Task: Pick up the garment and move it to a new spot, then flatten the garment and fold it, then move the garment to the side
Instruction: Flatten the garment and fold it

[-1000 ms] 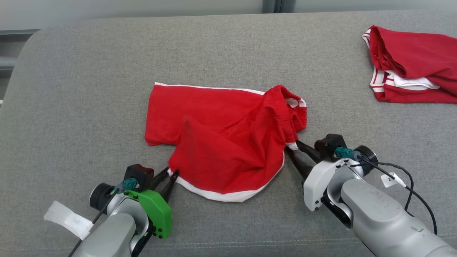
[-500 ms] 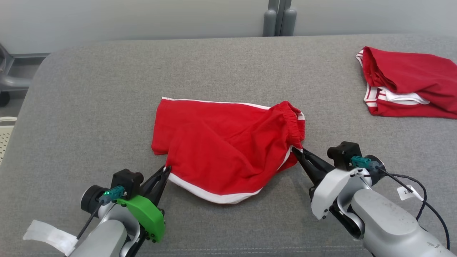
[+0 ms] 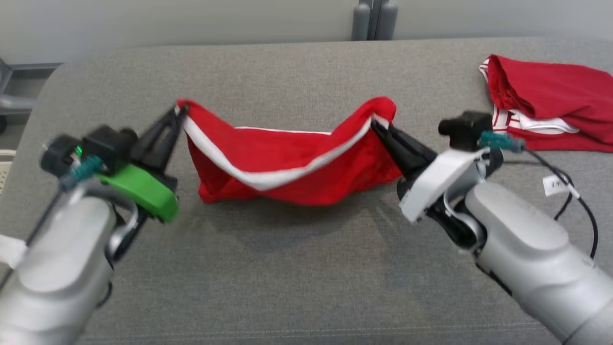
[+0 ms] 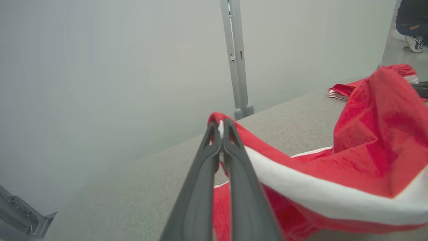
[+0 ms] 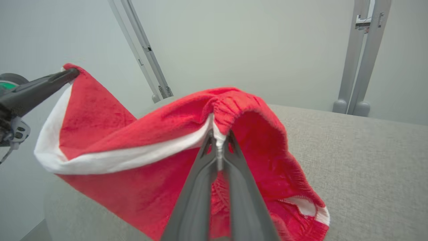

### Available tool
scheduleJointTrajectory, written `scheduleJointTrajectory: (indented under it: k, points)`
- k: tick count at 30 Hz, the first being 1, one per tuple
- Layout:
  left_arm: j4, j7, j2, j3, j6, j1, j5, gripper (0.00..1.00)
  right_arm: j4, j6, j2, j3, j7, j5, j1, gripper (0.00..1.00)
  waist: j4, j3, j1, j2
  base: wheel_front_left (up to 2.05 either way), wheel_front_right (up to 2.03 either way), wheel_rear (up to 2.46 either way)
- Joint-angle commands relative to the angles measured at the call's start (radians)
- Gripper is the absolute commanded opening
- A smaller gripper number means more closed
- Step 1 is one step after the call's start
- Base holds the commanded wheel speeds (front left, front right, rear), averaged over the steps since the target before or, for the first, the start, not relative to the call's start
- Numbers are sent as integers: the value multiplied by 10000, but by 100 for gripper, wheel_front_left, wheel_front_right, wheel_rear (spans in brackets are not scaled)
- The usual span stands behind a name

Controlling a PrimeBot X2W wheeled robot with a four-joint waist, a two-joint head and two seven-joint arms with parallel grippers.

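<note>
Over the middle of the grey padded surface (image 3: 297, 278), you have the red garment (image 3: 287, 167) strung between both arms like a hammock. Your left gripper (image 3: 179, 111) has its two dark fingers (image 4: 198, 187) pinched together on a corner where the white trim band ends. The left wrist view shows the tips meeting with only a sliver of white and red cloth between them. Your right gripper (image 3: 374, 123) is clamped just as tight, on the white side stripe just under the gathered elastic waistband. The right wrist view shows that stripe nipped between the tips and the waistband arching over them. Both held points are raised off the surface. The white trim band sags in a curve from one to the other, and the rest of the cloth hangs bunched below it. A shadow lies on the padding underneath, but you cannot tell from these views whether the lowest fold touches the padding. Well apart, at the far right of the surface, a second red garment (image 3: 550, 105) with white stripes lies in a folded heap.
</note>
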Motion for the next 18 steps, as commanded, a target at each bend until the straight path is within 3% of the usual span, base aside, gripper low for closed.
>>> scheduleJointTrajectory:
  k: [1,9,15,18]
  points:
    - [-55,51,367,113,-14,-897,33,0,-68,-4,23,-15,180,347,-744,0,-188,734,0,0,0,0,0]
    - [-87,922,1383,-202,-11,-4752,-759,0,872,-3,563,-535,979,1548,-4812,0,-518,2900,0,0,0,0,0]
    - [652,1402,1910,-475,-11,-7588,-1396,0,2671,-3,1518,-1167,1028,2041,-7811,0,-828,3967,0,0,0,0,0]
    - [1137,1464,1782,-638,-11,-8691,-1689,0,3775,-3,1923,-1276,957,1966,-8958,0,-847,4180,0,0,0,0,0]
